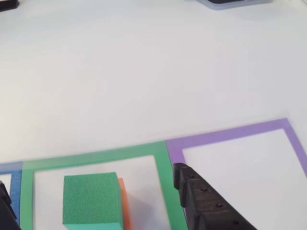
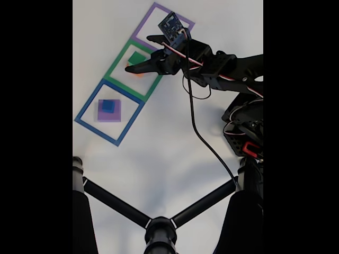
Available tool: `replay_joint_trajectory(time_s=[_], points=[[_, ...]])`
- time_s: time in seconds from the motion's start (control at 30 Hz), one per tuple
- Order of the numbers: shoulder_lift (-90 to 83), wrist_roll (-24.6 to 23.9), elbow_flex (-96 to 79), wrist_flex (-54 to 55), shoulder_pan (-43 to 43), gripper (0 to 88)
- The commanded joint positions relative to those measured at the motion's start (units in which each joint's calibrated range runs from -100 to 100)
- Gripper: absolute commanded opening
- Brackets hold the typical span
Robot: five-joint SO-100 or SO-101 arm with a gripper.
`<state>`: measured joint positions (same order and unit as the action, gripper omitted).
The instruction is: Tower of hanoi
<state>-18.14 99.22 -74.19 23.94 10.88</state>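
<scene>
Foam blocks make up this tower of hanoi, and from their matte, grainy faces I judge them light, soft and a little grippy, unlikely to slip or break. A pinch that is too hard would probably dent them, so I would take each one across two opposite flat sides, near the middle of its height.

In the fixed view the green block (image 2: 137,58) sits on the orange block (image 2: 139,73) inside the green tape square (image 2: 114,67), while the blue block (image 2: 108,106) rests on the purple block (image 2: 109,111) inside the blue tape square (image 2: 88,105). The purple tape square (image 2: 149,16) holds no block that I can see.

My pincer (image 2: 144,53) hangs over the green tape square, its two fingers spread wide with nothing gripped between them. In the other view the green block (image 1: 90,199) lies between the two black fingers (image 1: 204,199), one at each lower corner, with a strip of orange block (image 1: 125,206) showing beside it. I judge the pincer to be above the block and not touching it, though its height is hard to read.
</scene>
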Motion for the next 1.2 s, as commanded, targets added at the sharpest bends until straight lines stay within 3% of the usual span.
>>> replay_joint_trajectory(time_s=[0.0,0.4,1.17], points=[[5.8,0.8,0.5,8.6,-0.7,42.5],[15.0,0.8,-1.5,20.2,-3.5,38.4],[17.5,0.8,-1.5,21.2,-5.9,19.0]])
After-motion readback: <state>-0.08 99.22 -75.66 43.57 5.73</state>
